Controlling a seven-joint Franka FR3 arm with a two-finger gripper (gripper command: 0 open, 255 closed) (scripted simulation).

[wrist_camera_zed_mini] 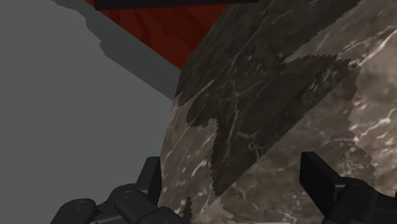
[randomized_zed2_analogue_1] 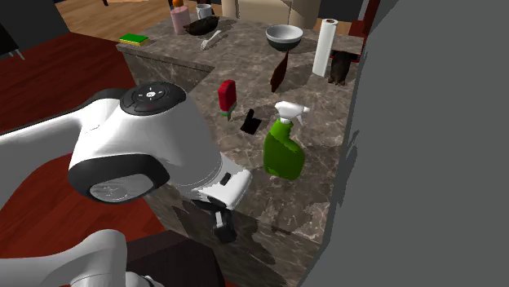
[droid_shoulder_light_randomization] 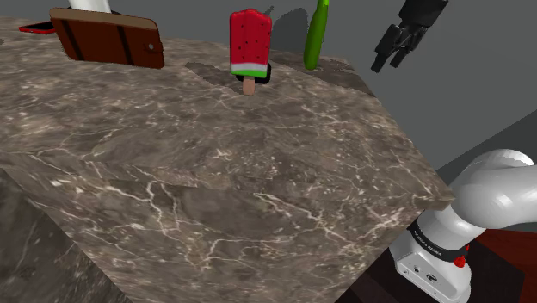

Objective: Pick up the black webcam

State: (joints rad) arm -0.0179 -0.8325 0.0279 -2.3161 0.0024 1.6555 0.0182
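Observation:
The black webcam (randomized_zed2_analogue_1: pixel 250 122) is a small dark block standing on the marble counter (randomized_zed2_analogue_1: pixel 318 196), between the red watermelon popsicle (randomized_zed2_analogue_1: pixel 227 96) and the green spray bottle (randomized_zed2_analogue_1: pixel 284 147). In the shoulder view just a black sliver of the webcam (droid_shoulder_light_randomization: pixel 265 76) shows behind the popsicle (droid_shoulder_light_randomization: pixel 249 45). My gripper (droid_shoulder_light_randomization: pixel 387 62) hangs in the air past the counter's corner, off to the shoulder view's right of the green bottle (droid_shoulder_light_randomization: pixel 317 34) and well apart from the webcam. In the wrist view the gripper (wrist_camera_zed_mini: pixel 235 191) is open with nothing between its fingers, above the marble edge.
A brown case (droid_shoulder_light_randomization: pixel 108 39) stands at the counter's far end. Near it are a grey bowl (randomized_zed2_analogue_1: pixel 284 34), a paper towel roll (randomized_zed2_analogue_1: pixel 325 47), a black bowl (randomized_zed2_analogue_1: pixel 201 26) and a green sponge (randomized_zed2_analogue_1: pixel 134 38). A grey wall (randomized_zed2_analogue_1: pixel 432 163) runs along one side. The floor (randomized_zed2_analogue_1: pixel 49 81) is red-brown wood.

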